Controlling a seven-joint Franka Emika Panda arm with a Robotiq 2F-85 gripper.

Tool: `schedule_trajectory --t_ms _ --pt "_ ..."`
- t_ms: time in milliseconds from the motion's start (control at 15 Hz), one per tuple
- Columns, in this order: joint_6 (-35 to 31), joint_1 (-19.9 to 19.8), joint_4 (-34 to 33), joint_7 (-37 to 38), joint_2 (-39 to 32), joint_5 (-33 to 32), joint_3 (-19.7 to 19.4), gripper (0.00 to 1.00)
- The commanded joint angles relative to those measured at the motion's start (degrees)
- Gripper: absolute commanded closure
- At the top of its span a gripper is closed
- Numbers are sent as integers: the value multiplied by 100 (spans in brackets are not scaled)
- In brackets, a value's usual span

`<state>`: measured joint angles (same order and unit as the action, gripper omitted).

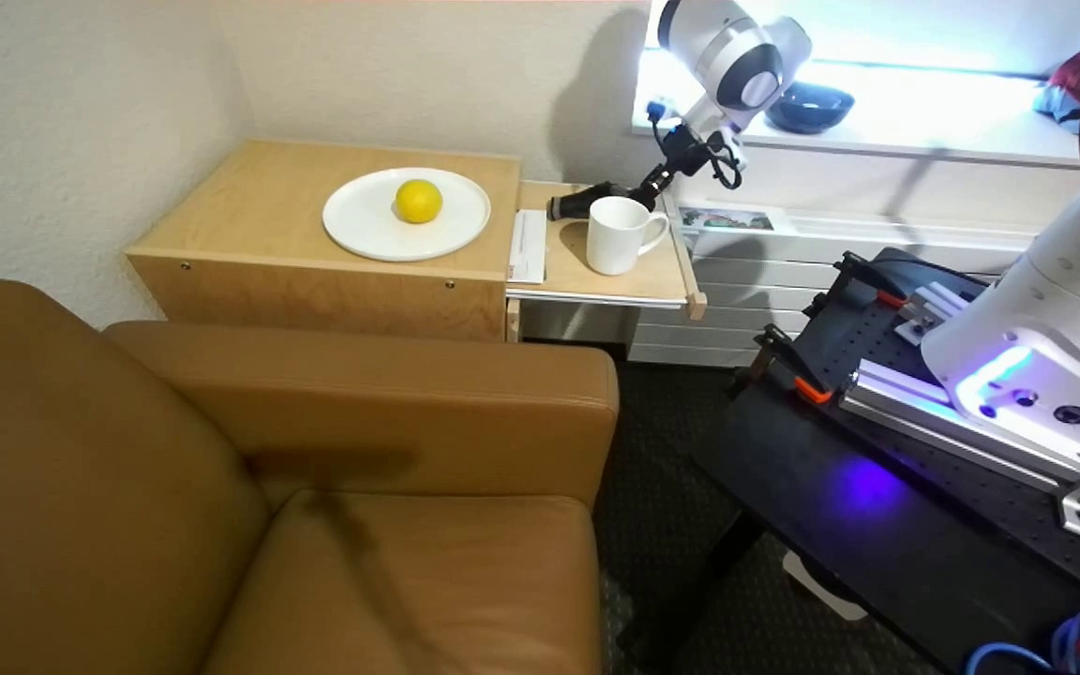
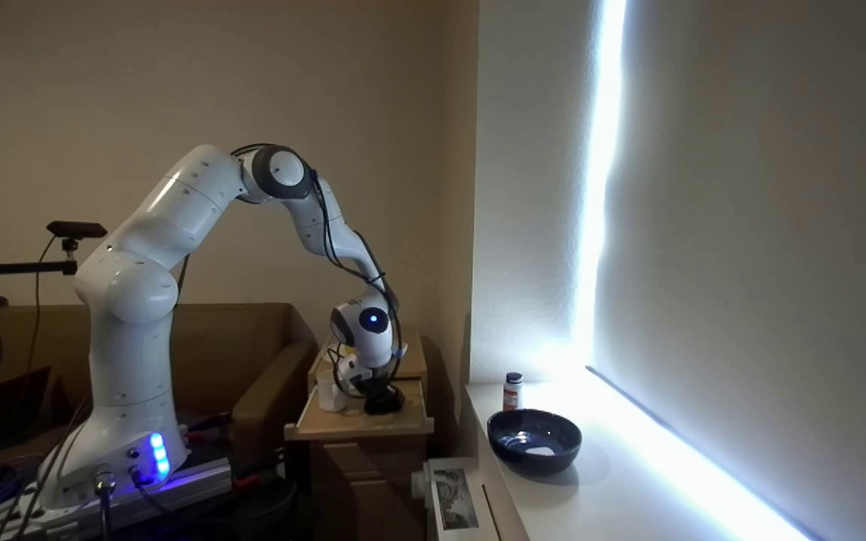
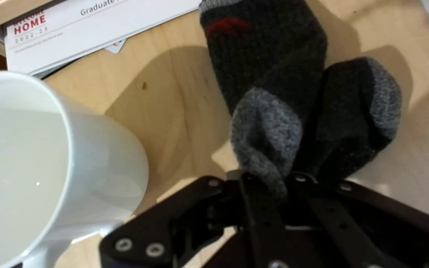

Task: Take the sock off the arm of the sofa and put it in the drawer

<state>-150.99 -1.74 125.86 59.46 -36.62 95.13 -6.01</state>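
Angular gripper (image 3: 275, 184) pinches limp knit sock (image 3: 289, 78).

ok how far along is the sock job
Done: the sock is off the sofa arm and over the open drawer, beside the mug. In hand: the gripper pinches it by a grey patch; whether the sock rests on the drawer bottom is unclear. Left, probably: lowering if needed, then letting go, since the wrist view shows it gripped.

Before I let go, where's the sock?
In the wrist view, right of centre: the sock is over the open drawer, to the right of the white mug, one grey part between the jaws.
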Motion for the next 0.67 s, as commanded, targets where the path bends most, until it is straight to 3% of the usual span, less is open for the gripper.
schedule_trajectory --t_ms 0,67,200,467,600 --pt "-149 -83 -230 -35 -267 364 19 95" --pt "-211 -66 -257 -2 -300 424 11 64" --pt "-179 -101 -213 -82 -201 534 -6 57" --pt "-107 -180 157 -219 346 541 -111 28" --pt "241 -327 564 -219 854 257 -181 15"
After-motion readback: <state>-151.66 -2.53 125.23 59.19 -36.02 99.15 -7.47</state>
